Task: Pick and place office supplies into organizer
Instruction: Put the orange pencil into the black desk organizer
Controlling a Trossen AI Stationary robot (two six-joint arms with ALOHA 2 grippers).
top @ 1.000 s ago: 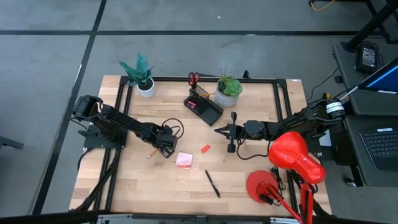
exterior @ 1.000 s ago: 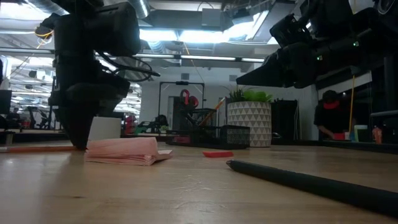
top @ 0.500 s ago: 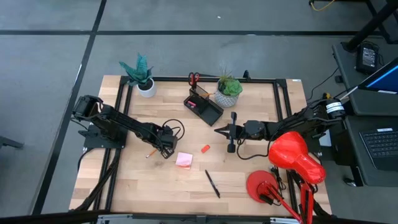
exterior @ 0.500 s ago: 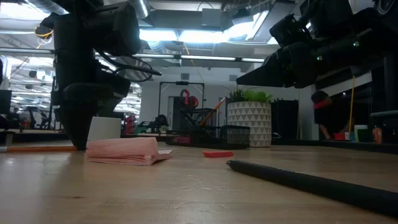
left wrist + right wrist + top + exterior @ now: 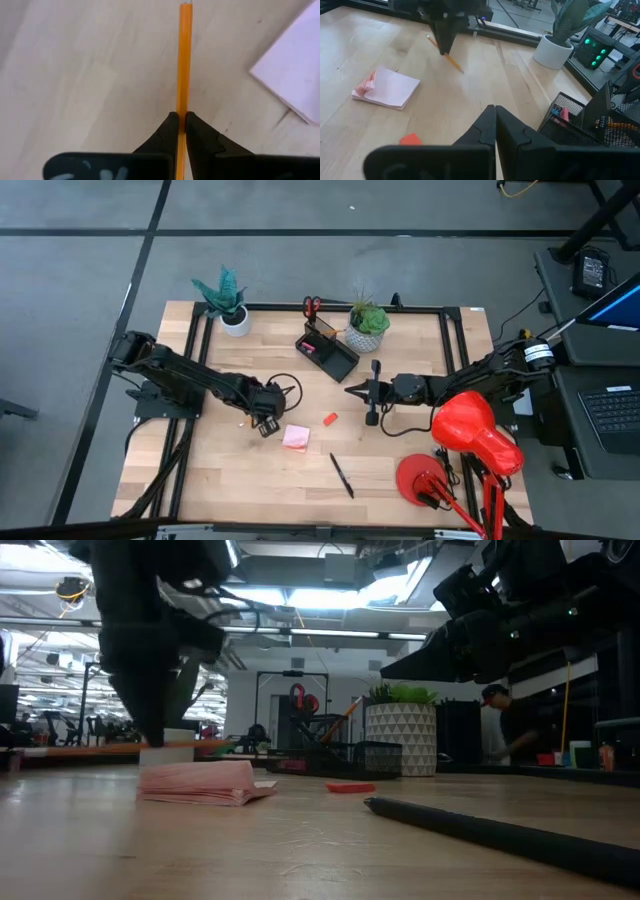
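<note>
My left gripper [image 5: 263,426] hangs over the table's left middle, shut on an orange pencil [image 5: 183,60] that is also seen in the right wrist view [image 5: 455,64]. Beside it lies the pink sticky-note pad [image 5: 296,437]. A small red eraser [image 5: 330,419] and a black pen [image 5: 342,475] lie flat on the wood further right. The black organizer [image 5: 328,350] stands at the far middle, with red-handled scissors [image 5: 312,306] upright in its tall end. My right gripper [image 5: 352,390] hovers shut and empty, right of centre. My left gripper pinches the pencil's shaft [image 5: 183,107] between its two fingertips, about midway along it. The fingers come from above, pointing steeply down, and lie across the pencil. The pencil [image 5: 90,747] hangs roughly level, lifted clear of the table.
Two potted plants in white pots stand at the far edge [image 5: 225,300] [image 5: 367,325], the right one next to the organizer. A red lamp [image 5: 470,430] sits at the table's right front. Bare wood lies between pad and organizer. A person moves in the room behind.
My left gripper has risen and rolled its wrist, taking the pencil with it. The pencil, which lay on the table beside the pad, now hangs level above the wood.
</note>
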